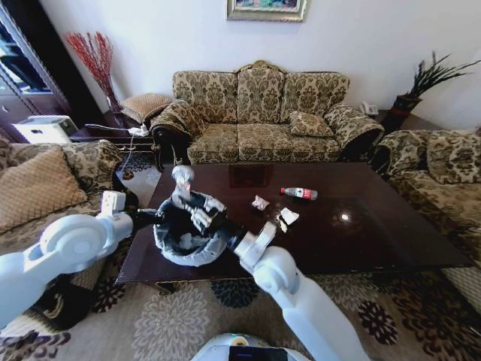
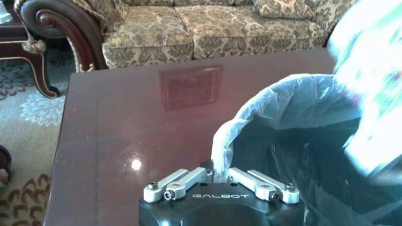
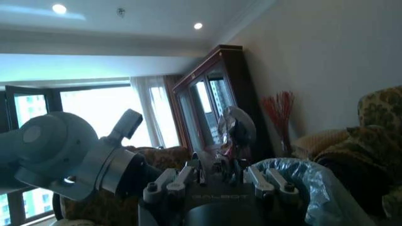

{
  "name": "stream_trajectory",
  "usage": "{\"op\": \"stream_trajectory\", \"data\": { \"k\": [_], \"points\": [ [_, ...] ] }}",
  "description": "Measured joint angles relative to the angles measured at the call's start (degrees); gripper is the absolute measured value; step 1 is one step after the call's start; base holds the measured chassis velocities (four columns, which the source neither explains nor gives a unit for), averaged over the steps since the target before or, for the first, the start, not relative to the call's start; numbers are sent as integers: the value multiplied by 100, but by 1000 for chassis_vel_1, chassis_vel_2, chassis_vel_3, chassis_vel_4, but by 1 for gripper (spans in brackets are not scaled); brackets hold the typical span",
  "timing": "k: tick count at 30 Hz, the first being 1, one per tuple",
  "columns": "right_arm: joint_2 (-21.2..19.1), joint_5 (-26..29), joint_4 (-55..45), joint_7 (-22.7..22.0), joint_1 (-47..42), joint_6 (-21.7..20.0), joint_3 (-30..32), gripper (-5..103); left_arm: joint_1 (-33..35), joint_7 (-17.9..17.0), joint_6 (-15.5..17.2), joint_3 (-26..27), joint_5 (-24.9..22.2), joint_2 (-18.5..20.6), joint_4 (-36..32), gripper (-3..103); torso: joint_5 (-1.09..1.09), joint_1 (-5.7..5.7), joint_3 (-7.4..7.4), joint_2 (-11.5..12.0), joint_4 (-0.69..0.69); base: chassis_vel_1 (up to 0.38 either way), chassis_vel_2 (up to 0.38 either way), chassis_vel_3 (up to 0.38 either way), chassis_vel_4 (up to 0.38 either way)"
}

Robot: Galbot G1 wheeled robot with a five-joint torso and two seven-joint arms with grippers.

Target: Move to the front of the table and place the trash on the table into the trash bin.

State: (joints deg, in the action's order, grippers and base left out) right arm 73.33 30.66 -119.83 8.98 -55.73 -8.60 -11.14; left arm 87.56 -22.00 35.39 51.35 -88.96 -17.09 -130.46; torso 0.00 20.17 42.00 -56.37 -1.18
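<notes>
The trash bin (image 1: pixel 186 242), dark with a pale bag over its rim, is at the near left corner of the table (image 1: pixel 361 241). My left gripper (image 1: pixel 155 217) is shut on the bin's rim (image 2: pixel 221 136), pinching the bag. My right gripper (image 1: pixel 189 201) hangs over the bin's mouth, partly open around a crumpled silvery scrap (image 1: pixel 182 176) that sticks up between its fingers (image 3: pixel 236 126). More trash lies mid-table: a clear bottle with a red label (image 1: pixel 299 193), a pinkish scrap (image 1: pixel 260 202) and a white scrap (image 1: pixel 288 217).
A patterned sofa (image 1: pixel 259 113) stands behind the table, with armchairs at the left (image 1: pixel 45 180) and right (image 1: pixel 440 169). A floral rug (image 1: pixel 150 323) covers the floor in front. My left arm (image 3: pixel 63 155) is close beside the right gripper.
</notes>
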Motion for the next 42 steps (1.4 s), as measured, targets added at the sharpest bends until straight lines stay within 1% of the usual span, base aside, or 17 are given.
{"op": "stream_trajectory", "data": {
  "k": [1,3,5,7,11,14,16,17,19,20,22,24,25,29,34,37,42],
  "points": [
    [1,-97,40,7,-43,16,3,30,-6,-4,-12,5,11,-31,-8,0,0,0,0,0,0,0,0,0,0],
    [13,-165,77,15,-62,54,11,30,-15,-6,-16,6,17,-48,-16,0,1,0,0,0,0,0,0,0,0],
    [37,-227,113,12,-80,92,48,47,-19,-5,-16,21,23,-60,-50,0,0,0,0,0,-2,0,0,0,0],
    [37,-230,112,12,-79,96,59,47,-20,-1,-18,30,25,-60,-53,0,1,0,0,0,-1,0,0,0,0],
    [-11,-227,36,54,-82,116,85,68,-23,38,-34,36,25,-76,-44,0,1,0,0,0,-1,0,0,0,0],
    [-50,-213,-35,102,-135,220,151,74,-23,12,-41,47,63,-106,31,0,0,0,0,0,-1,0,0,0,0],
    [-23,-136,-123,147,-211,430,292,85,-19,24,-51,50,105,-148,65,0,0,0,0,0,-1,0,0,0,0],
    [58,-67,-181,86,-276,509,472,90,-2,28,-52,57,154,-182,101,0,-1,0,0,0,0,0,0,0,0],
    [103,-40,-193,10,-309,559,583,90,11,28,-52,67,194,-197,123,0,0,0,0,0,1,0,0,0,0],
    [242,11,-97,-292,-367,746,946,98,56,96,-52,103,350,-248,192,0,1,0,0,-1,0,0,0,0,0],
    [300,27,38,-466,-379,789,1165,98,74,142,-54,126,424,-272,232,0,1,-1,-1,-1,-1,0,0,0,0],
    [391,-37,831,-1147,-311,787,1780,100,101,169,-76,232,524,-347,319,0,0,0,0,-1,-1,0,0,0,0],
    [391,-37,831,-1147,-311,787,1780,100,101,169,-76,232,524,-347,319,0,0,0,0,-1,-1,0,0,0,0],
    [592,-417,2372,-1585,66,855,2170,100,126,165,-99,264,537,-466,224,0,2,2,1,-1,1,0,0,0,0],
    [960,-932,3613,-1791,517,1063,2269,100,142,147,-106,236,539,-559,72,0,1,1,1,-1,0,0,0,0,0],
    [1357,-1290,4973,-1769,1168,1458,2425,100,142,140,-132,215,584,-684,14,0,-1,0,0,-1,-1,0,0,0,0],
    [1536,-1336,5859,-1771,1588,1591,2403,100,174,142,-143,214,618,-773,-12,0,1,2,1,0,-1,0,0,0,0]
  ]
}}
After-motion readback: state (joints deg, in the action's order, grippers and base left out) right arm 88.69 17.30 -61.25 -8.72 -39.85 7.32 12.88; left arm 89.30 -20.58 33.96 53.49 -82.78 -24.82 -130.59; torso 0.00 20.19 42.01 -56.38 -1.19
